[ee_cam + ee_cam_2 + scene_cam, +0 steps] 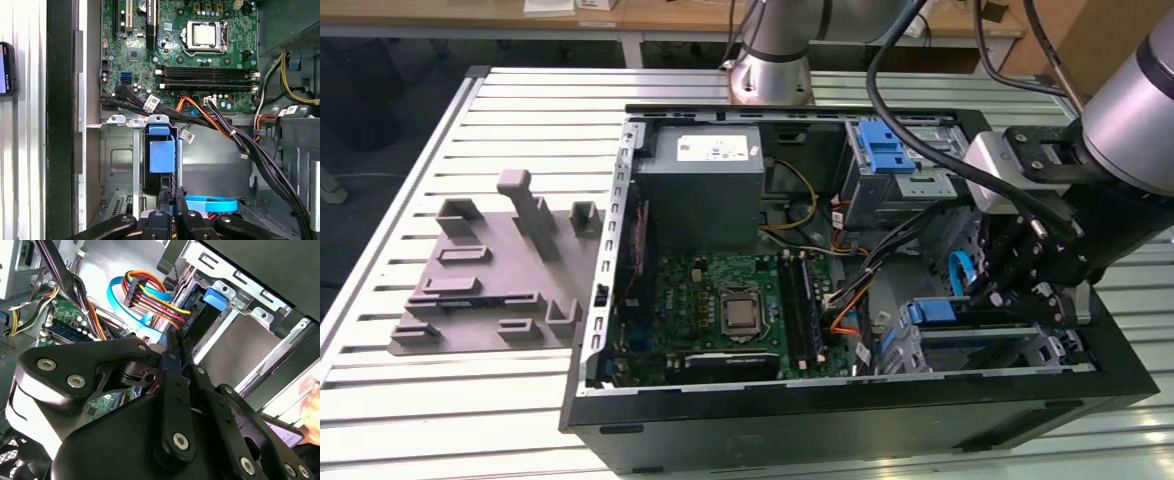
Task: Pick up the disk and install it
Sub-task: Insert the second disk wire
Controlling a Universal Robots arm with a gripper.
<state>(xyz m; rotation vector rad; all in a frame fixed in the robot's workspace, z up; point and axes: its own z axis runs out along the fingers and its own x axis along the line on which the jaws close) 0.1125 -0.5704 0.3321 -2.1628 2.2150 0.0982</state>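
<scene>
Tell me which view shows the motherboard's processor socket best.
The first wrist view: the processor socket faces that camera squarely and nothing covers it, with the memory slots beside it. The exterior view shows the socket too, from farther off. In the second wrist view, I can make out a strip of green board but no socket.

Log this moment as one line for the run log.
gripper: jaws shut on disk | disk: on edge, inside drive cage of computer case | phase: install

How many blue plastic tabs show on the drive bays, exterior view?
2: the far cage tab and the near bay tab, both toward the exterior view's right; more may be hidden.
</scene>
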